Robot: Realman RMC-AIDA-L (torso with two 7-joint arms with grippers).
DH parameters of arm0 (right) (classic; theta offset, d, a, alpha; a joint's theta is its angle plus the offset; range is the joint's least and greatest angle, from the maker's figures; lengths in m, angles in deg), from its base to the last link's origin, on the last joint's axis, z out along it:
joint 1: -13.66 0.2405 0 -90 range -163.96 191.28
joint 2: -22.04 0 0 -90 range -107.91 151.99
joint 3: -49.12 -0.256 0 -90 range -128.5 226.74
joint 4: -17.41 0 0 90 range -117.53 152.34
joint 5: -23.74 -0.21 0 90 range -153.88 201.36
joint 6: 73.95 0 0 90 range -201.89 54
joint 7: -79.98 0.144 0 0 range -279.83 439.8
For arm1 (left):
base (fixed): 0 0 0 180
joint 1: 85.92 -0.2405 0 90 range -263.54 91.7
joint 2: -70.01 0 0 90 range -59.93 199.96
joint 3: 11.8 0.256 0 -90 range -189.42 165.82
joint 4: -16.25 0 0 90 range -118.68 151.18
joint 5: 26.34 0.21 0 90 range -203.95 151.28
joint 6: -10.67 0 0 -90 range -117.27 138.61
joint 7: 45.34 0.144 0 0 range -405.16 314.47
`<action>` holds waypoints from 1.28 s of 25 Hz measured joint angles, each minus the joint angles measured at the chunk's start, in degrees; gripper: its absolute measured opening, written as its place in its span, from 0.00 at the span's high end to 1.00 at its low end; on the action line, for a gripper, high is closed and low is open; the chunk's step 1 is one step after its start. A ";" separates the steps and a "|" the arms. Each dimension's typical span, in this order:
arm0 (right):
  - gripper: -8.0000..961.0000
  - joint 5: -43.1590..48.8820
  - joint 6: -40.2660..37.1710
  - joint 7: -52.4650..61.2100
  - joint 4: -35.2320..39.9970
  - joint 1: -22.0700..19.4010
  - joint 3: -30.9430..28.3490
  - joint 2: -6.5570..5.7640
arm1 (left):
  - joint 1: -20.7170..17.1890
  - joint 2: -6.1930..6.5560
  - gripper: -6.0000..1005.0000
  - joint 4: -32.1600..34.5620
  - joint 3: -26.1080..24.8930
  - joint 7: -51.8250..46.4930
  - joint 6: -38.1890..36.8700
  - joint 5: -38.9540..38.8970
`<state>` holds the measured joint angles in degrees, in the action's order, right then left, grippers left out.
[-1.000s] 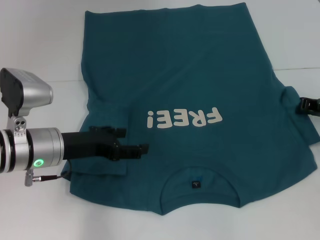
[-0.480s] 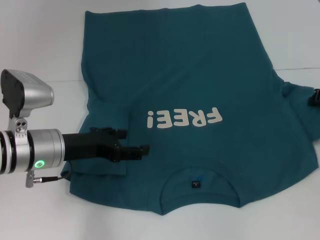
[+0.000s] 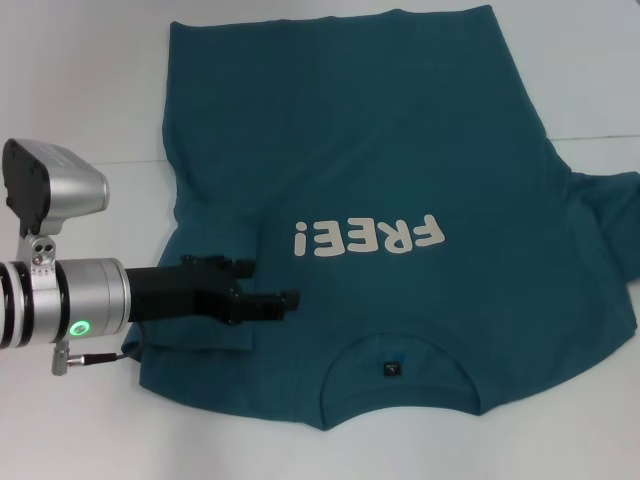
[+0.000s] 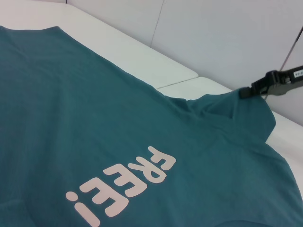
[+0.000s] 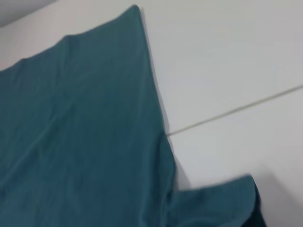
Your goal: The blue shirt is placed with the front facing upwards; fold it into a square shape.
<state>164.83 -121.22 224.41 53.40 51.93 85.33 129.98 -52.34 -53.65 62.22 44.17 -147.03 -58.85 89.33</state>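
The blue shirt (image 3: 400, 140) lies flat on the white table, with the "FREE!" print (image 3: 368, 238) facing up and the collar toward me. Its left sleeve (image 3: 210, 300) is folded inward over the body. My left gripper (image 3: 262, 285) hovers low over that folded sleeve, fingers apart and holding nothing. The right sleeve (image 3: 605, 205) is stretched out to the right edge of the head view. My right gripper (image 4: 247, 91) shows in the left wrist view, shut on that sleeve's tip. In the right wrist view I see the shirt (image 5: 80, 132) and the sleeve (image 5: 213, 203).
The white table (image 3: 80, 90) has a seam line (image 3: 600, 137) running across it under the shirt. Bare table surface lies on both sides of the shirt and along the near edge.
My right gripper has slid rightward out of the head view, drawing the right sleeve outward with it. The left arm has stayed where it was.
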 joint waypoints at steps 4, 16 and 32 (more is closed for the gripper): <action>0.96 0.15 -1.13 0.30 1.78 0.51 -0.01 -0.22 | 0.05 0.00 0.10 0.00 0.13 0.00 0.00 0.00; 0.94 0.41 -3.45 0.42 5.29 1.38 0.41 -0.55 | 0.17 0.01 0.10 0.00 0.19 -0.01 0.00 0.00; 0.93 8.60 -13.70 1.97 9.73 9.45 3.00 1.61 | 0.29 0.17 0.10 0.00 0.13 -0.10 -0.17 0.00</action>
<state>173.42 -134.92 226.38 63.13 61.38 88.33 131.60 -52.06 -53.48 62.22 44.30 -147.13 -59.02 89.33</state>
